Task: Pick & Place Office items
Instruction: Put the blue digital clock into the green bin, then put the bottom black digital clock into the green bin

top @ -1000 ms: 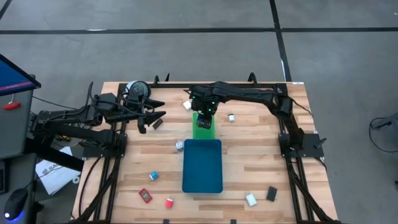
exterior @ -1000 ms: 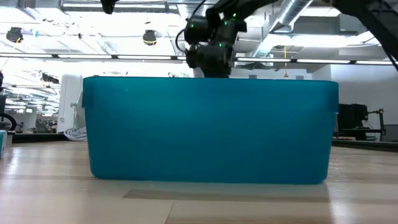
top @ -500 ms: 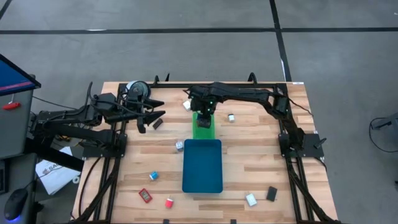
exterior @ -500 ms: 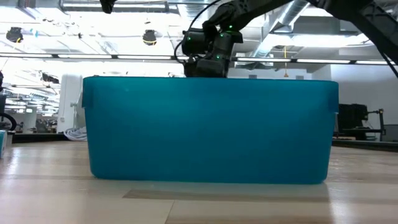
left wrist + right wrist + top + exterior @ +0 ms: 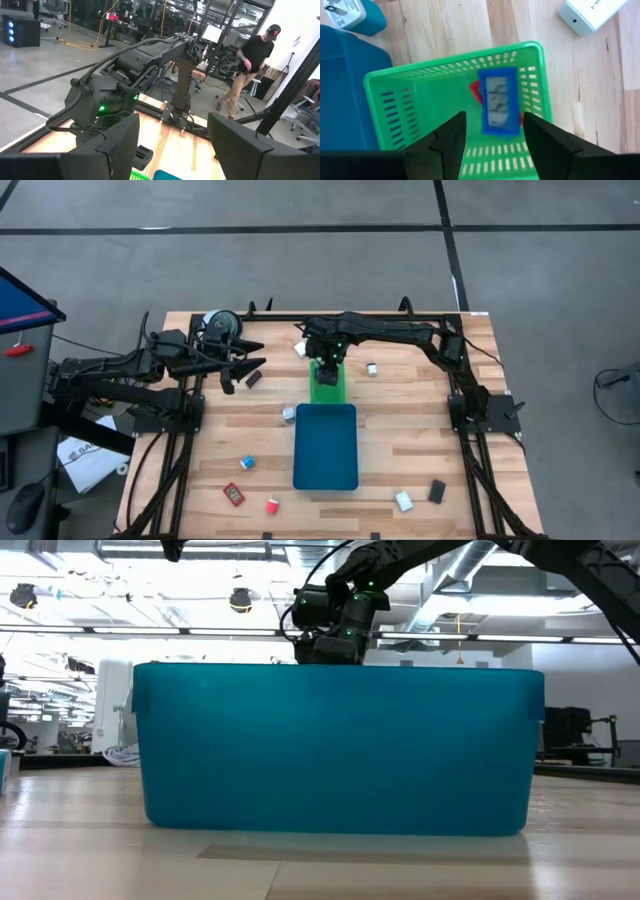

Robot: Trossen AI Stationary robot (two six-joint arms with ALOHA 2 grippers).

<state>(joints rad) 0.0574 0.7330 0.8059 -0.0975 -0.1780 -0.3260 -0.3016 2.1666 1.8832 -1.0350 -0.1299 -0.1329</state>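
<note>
My right gripper (image 5: 328, 366) hangs open over the small green tray (image 5: 330, 392), pointing down. In the right wrist view its gripper (image 5: 494, 145) stands above the tray's floor (image 5: 445, 95). A blue block with a grey label (image 5: 497, 102) is dropping there toward a red piece (image 5: 474, 90), and the fingers are clear of both. Other small items lie scattered on the table: a white one (image 5: 301, 349), a silvery one (image 5: 371, 369) and a black one (image 5: 253, 379). My left gripper (image 5: 240, 370) waits open near the far left corner.
The large teal tray (image 5: 326, 445) lies just on the near side of the green one, and its wall (image 5: 340, 750) fills the low view. More small pieces sit near the front edge: red (image 5: 234, 494), blue (image 5: 246, 463), white (image 5: 404, 500), black (image 5: 437, 491). A person walks in the room behind.
My right gripper has sunk a little toward the green tray and then stayed still. Apart from the dropping blue block, nothing else has moved.
</note>
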